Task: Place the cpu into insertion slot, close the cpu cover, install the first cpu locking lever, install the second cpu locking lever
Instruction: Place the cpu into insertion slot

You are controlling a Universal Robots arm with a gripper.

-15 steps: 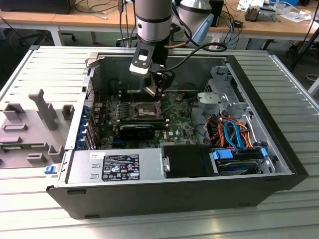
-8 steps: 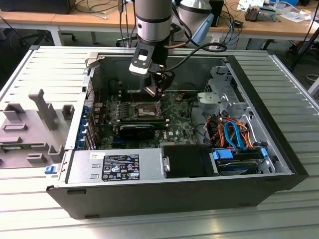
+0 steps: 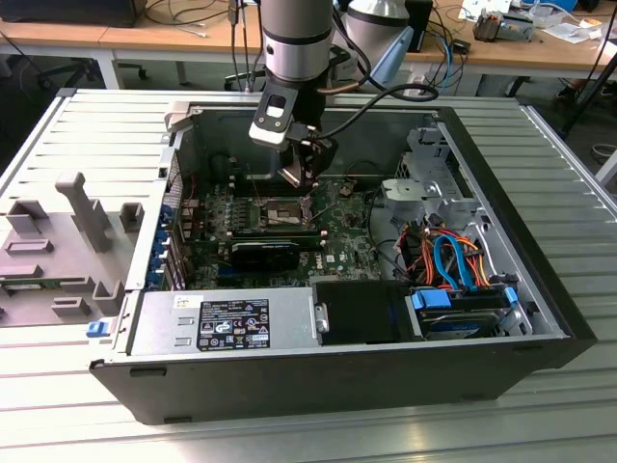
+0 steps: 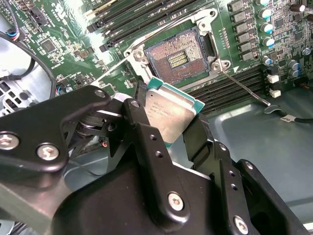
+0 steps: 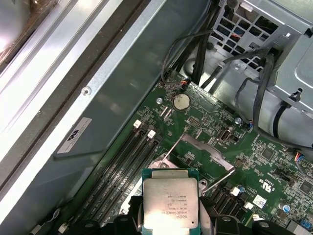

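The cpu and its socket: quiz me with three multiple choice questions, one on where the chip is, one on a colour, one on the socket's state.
1. Where is the cpu?
A. held in the gripper above the motherboard
B. lying flat on the motherboard
C. in a person's hand

2. What colour is the cpu's top face?
A. black
B. silvery
C. red

3. What state is the insertion slot in?
A. hidden under a heatsink
B. already filled with a chip
C. empty, its pin field bare

Answers:
1 A, both wrist views show the gripper clamping the chip by its edges, clear of the board.
2 B, the top face is silvery metal in both wrist views.
3 C, the second wrist view shows the dark pin field open inside its silver border.
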